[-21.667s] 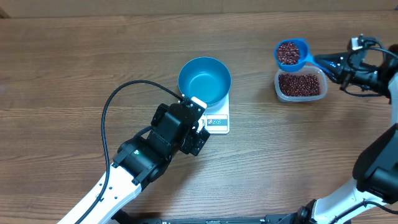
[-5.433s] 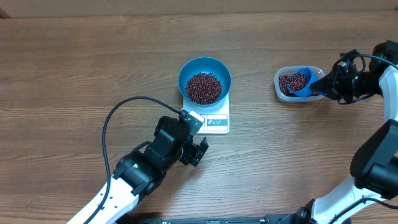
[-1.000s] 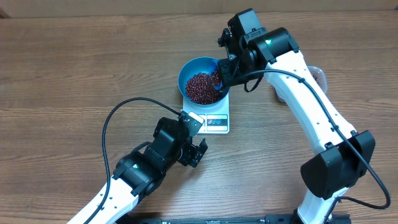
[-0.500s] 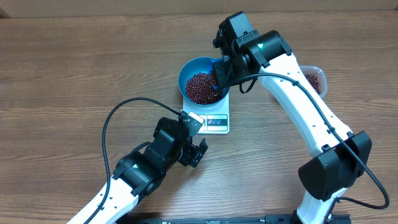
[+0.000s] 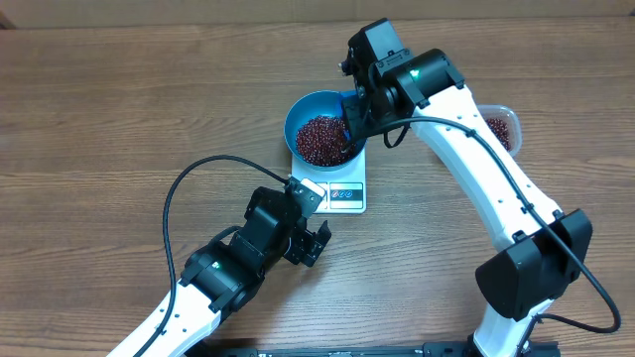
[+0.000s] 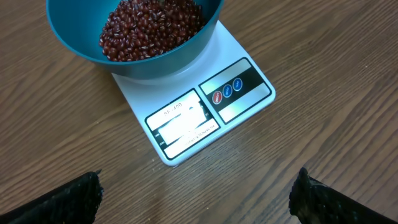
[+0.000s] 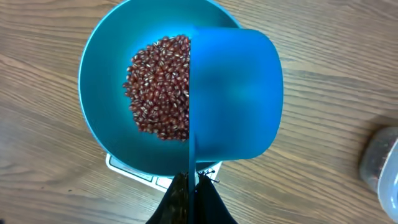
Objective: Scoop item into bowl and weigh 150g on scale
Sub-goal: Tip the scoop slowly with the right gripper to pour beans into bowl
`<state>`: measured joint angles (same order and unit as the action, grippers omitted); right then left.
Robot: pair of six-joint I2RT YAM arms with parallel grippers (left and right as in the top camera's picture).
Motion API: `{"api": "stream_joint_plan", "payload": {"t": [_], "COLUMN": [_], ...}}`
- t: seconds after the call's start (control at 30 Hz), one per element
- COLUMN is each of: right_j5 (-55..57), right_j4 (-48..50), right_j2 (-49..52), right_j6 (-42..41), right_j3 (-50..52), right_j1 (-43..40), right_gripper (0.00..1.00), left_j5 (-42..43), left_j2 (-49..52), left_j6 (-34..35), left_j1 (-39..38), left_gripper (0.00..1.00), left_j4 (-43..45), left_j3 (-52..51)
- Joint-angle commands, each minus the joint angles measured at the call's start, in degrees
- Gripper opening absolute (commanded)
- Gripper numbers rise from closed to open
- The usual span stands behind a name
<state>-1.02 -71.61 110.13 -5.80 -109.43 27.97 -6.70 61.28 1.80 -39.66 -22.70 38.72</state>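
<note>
Right gripper [image 7: 191, 190] was clamped on the handle of the small bright blue plastic scoop [image 7: 233, 93], tipped over the round teal bowl [image 5: 298, 114] on the flat white square scale [image 5: 342, 194]. It had shifted slightly left within the last second. Dark red-brown beans [image 6: 149, 28] lay heaped in the bowl. Left gripper [image 6: 196, 199] hung wide apart near the scale, unmoved.

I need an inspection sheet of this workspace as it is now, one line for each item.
Surface: wooden table, brown grain.
Job's things: teal bowl sits on white scale, with beans heaped inside; display unreadable.
Clutter: clear tub holding beans, partly behind the right arm.
Grippers: left pincer open, empty, near the scale; right pincer shut on blue scoop over the bowl.
Cables: black cable loops from the left arm.
Surroundings: nothing seen.
</note>
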Motion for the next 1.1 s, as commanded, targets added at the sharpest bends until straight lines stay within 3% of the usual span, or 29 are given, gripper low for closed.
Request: {"api": "stream_joint_plan", "payload": {"t": [0.0, 1.07], "right_j5": [3.54, 4.09], "right_j4": [0.37, 0.31], "right_j2": [-0.17, -0.17], "right_j6": [-0.22, -0.35], "right_j3": [-2.1, -2.1], "right_j1": [2.34, 3.58], "right_gripper": [0.04, 0.04], "left_j5": [-0.79, -0.79], "left_j2": [-0.59, -0.59], "left_j6": [1.18, 1.2], "left_j1": [-0.11, -0.11], "left_gripper": [0.99, 0.99], "left_j4": [0.04, 0.04], "left_j3": [-0.44, -0.44]}}
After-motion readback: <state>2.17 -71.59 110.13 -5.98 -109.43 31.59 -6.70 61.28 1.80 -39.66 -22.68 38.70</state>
